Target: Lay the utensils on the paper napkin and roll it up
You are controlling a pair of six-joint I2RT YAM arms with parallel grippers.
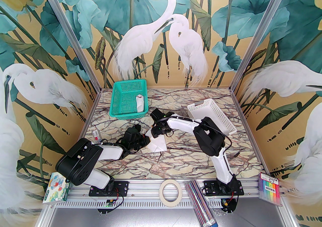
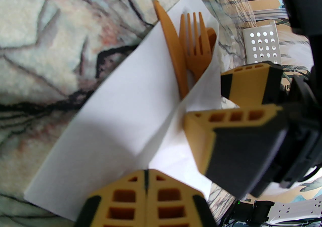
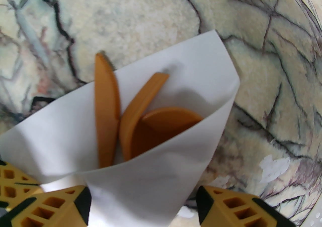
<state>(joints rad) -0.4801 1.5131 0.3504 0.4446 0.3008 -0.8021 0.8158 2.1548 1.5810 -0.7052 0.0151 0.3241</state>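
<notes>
step in hand: rolling, judged about halfway. paper napkin (image 1: 158, 143) is seen at the middle of the bench (image 1: 181, 163), one side folded over into a loose cone. utensils (image 3: 130, 120) are tucked inside: knife (image 2: 173, 50), fork (image 2: 195, 45), spoon (image 2: 211, 37), tips poking out of the open end. left pincer (image 2: 146, 178) is closed at the napkin's near edge; whether paper is pinched cannot be told. right pincer (image 3: 142, 192) is spread wide astride the fold, nothing gripped. next move, as judged: the loose flap must be turned over the utensils while the bundle is pinned, or the cone may spring open
</notes>
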